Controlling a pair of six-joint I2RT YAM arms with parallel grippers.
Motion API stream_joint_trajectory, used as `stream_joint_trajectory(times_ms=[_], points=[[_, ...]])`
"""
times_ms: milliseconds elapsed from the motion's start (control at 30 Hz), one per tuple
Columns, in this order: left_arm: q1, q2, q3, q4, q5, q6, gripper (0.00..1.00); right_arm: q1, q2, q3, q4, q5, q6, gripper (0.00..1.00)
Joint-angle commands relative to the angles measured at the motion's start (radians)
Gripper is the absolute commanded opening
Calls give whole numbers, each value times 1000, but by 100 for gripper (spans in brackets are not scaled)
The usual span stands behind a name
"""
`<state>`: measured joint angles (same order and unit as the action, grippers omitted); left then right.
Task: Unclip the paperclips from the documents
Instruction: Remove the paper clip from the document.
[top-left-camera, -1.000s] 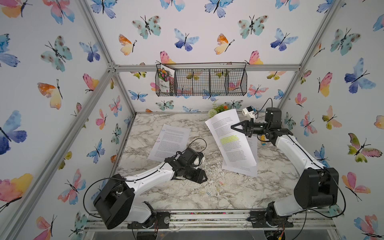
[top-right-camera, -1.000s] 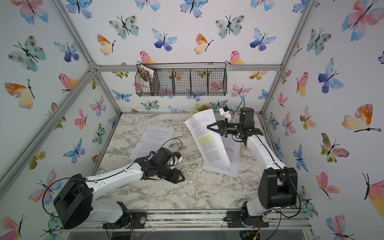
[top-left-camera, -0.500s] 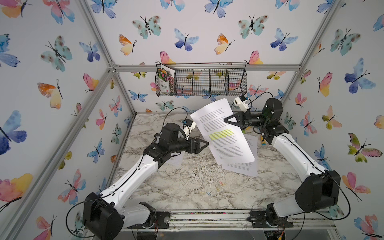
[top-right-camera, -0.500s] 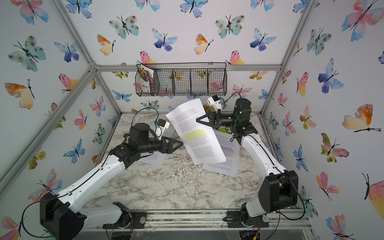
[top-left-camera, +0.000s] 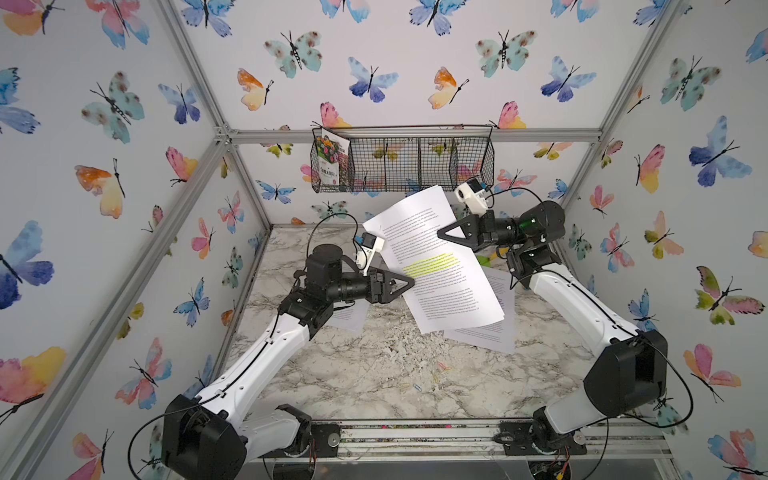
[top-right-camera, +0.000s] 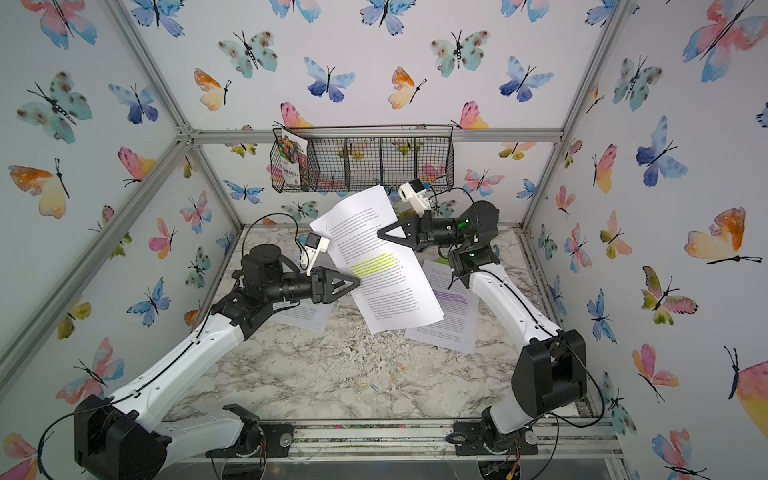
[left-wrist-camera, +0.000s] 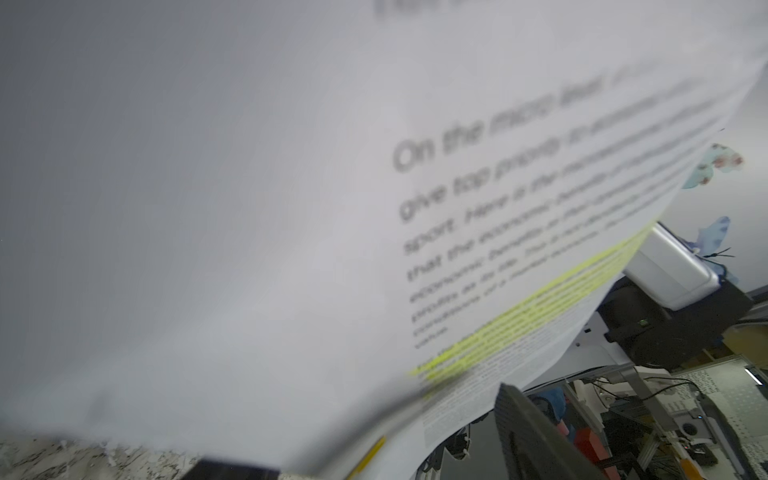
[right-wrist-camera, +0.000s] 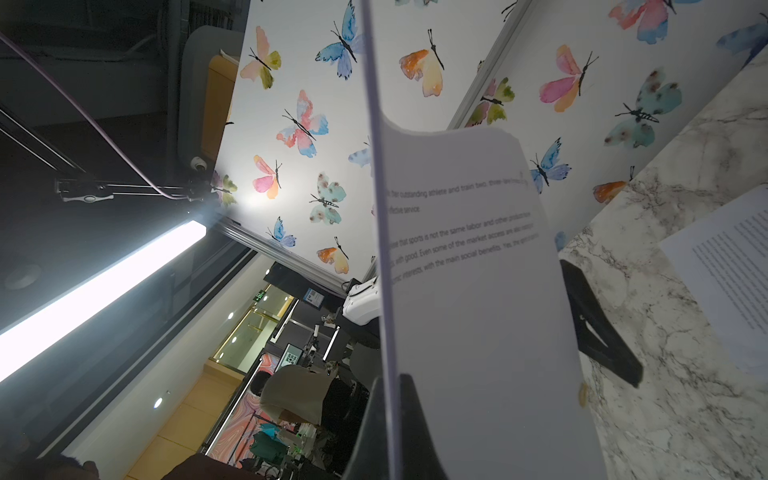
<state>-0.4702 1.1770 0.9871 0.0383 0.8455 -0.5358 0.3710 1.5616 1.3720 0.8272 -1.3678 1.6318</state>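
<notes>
The marble surface fills the lower middle of both top views. Above its centre the yellow-highlighted document hangs tilted in the air, its lower corner drooping over the purple-highlighted document, which lies flat at centre right. The plain document lies left of centre, partly under the left arm. The right tool is clamped shut on the raised document's right edge. In the right wrist view the sheets splay apart beyond that pinch, so a hard tug would likely slide them loose or tear them. The left tool sits at the left edge beside the highlight band, its fingers spread wide and gripping nothing. Closing there would probably catch paper rather than wire and crease the page. A yellow streak at the lower edge of the left wrist view may be the clip, but blur hides it. Loose paperclips lie at lower centre of the surface
</notes>
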Motion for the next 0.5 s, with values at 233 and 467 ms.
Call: stream_joint_trajectory(times_ms=[233, 467], points=[[36, -40, -21, 72, 120, -80, 14, 4, 51, 43, 203, 21, 104, 2], [110, -69, -36, 11, 105, -71, 1, 4, 49, 21, 209, 5, 99, 2]])
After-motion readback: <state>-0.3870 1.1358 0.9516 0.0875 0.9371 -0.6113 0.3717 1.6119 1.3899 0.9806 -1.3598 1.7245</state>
